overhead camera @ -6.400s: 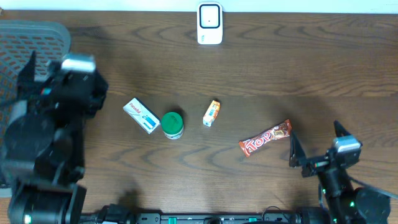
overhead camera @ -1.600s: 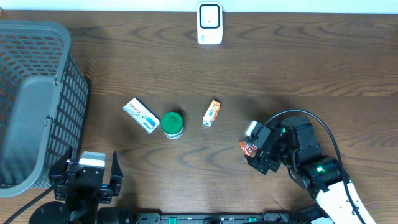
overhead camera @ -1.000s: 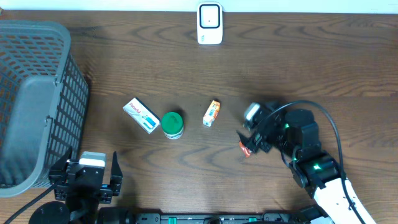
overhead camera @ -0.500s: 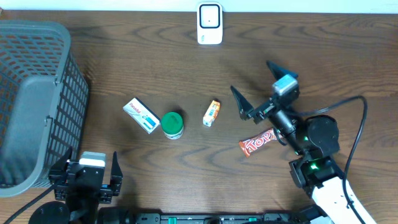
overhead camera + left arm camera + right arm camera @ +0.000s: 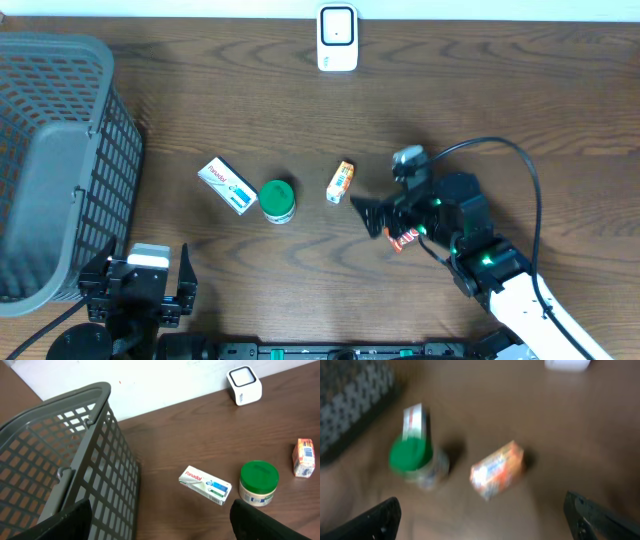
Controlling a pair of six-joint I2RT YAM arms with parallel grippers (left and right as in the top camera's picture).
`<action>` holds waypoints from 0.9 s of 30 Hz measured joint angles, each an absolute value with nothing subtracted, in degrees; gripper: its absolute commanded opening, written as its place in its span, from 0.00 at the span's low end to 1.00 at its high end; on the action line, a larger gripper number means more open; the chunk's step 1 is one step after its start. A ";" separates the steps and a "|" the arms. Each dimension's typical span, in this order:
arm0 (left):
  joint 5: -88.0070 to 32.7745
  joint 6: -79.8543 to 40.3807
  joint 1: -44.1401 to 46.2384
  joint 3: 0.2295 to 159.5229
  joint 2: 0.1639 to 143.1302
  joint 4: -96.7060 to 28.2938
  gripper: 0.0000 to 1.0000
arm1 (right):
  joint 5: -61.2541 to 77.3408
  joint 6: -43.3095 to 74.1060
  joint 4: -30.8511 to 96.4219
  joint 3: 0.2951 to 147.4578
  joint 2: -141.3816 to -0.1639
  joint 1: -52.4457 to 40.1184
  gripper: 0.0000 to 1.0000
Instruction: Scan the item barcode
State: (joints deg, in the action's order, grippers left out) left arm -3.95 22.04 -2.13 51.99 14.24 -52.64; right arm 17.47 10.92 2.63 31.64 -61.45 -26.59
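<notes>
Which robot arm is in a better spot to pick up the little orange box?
Probably the right. The open right gripper hovers just beside the orange box mid-table, while the left gripper sits far off at the near edge by the basket.

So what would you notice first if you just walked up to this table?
Probably the big dark mesh basket filling the whole left side. Next, the right gripper, its jaws wide open, reaching in right by the red candy bar on the right. Between them, a jar with a bright green lid stands out in the middle.
</notes>
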 measured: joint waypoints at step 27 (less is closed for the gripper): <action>-3.95 22.04 -2.13 51.99 14.24 -52.66 0.86 | -2.33 0.40 27.09 31.64 -63.11 -26.59 0.99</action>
State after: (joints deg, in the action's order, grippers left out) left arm -3.95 22.04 -2.13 51.99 14.24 -52.66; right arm -2.33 0.40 27.09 31.64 -63.11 -26.59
